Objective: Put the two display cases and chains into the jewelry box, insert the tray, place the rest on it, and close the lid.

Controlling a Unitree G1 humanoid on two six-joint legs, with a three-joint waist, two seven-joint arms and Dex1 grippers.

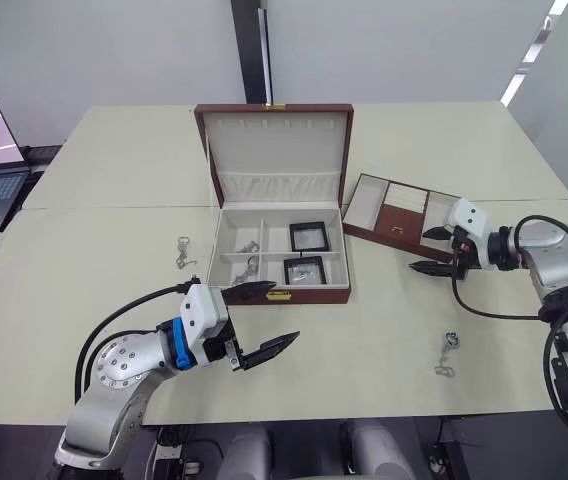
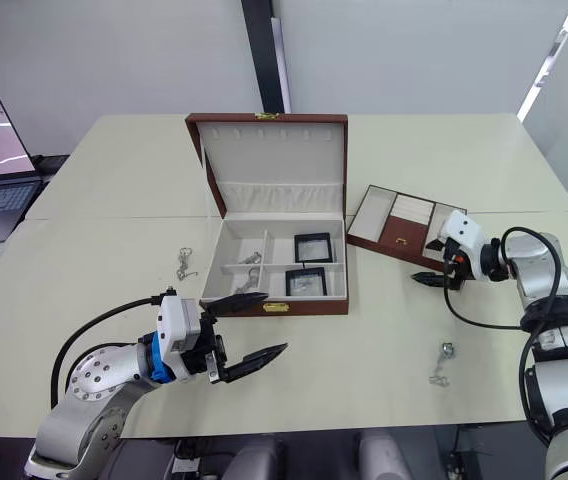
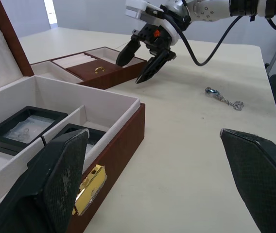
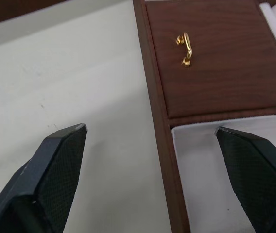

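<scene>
Cases (image 1: 307, 235) sit in the open jewelry box (image 1: 280, 262) with some chains, so the tray (image 1: 401, 217) just beside it likely goes in next. Right claw (image 1: 434, 250), spread wide, straddles the tray's near edge to grab it. Left claw (image 1: 261, 320) waits spread by the box; two chains (image 1: 183, 252) (image 1: 447, 355) lie on the bench (image 1: 384, 330).

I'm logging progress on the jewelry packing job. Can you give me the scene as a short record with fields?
jewelry box: open on the table, lid upright
display cases: two, both inside the box, and
chains in box: silvery pieces in the left compartments
chains outside: one left of the box, one near the right arm
tray: on the table, right of the box
left gripper: open, empty, before the box
right gripper: open, empty, at the tray's near edge
</scene>
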